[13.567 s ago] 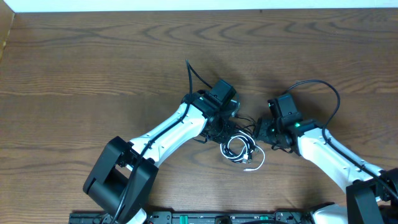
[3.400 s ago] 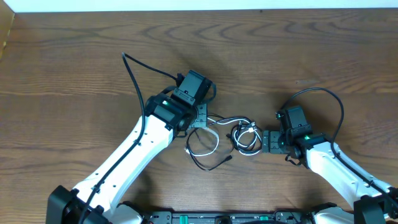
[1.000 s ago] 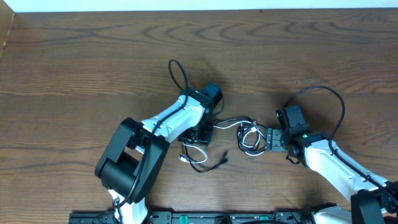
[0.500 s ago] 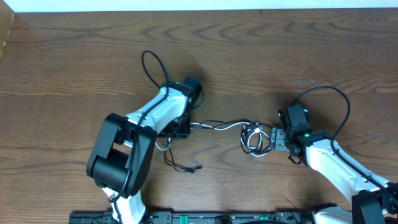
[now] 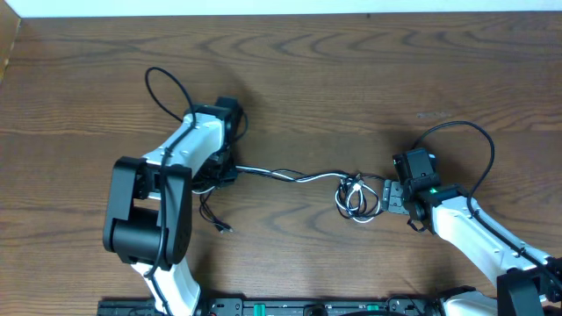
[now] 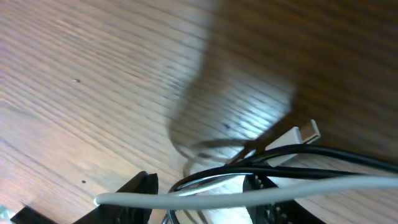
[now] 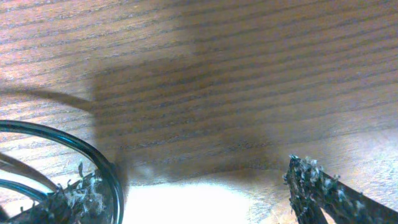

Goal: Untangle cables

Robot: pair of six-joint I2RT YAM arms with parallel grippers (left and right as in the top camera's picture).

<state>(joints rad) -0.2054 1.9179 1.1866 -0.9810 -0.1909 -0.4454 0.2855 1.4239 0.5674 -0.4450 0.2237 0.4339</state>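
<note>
Left pincer (image 6: 202,186) part open around cables (image 5: 299,177); black and white strands run taut across table (image 5: 351,70) to coil (image 5: 354,197) touching right pincer (image 7: 186,193), jaws spread. Risk: coil unanchored, so harder pull likely drags it along or cinches knot tighter

**Dark wood-grain surface (image 5: 351,79) spans the scene, bordered by a white strip (image 5: 263,7) at its far edge**

From overhead the brown boards run left to right, with a sweeping arched grain pattern near the far middle. A pale wooden piece (image 5: 8,44) shows at the far left corner and a faint light smudge (image 5: 430,115) marks the right side. In the left wrist view the grain slants diagonally under a broad blurred shadow, with a tiny dark speck (image 6: 76,79) on the lit wood. In the right wrist view a dark shadow band (image 7: 174,106) crosses the planks above a bright patch of glare (image 7: 186,202).
</note>
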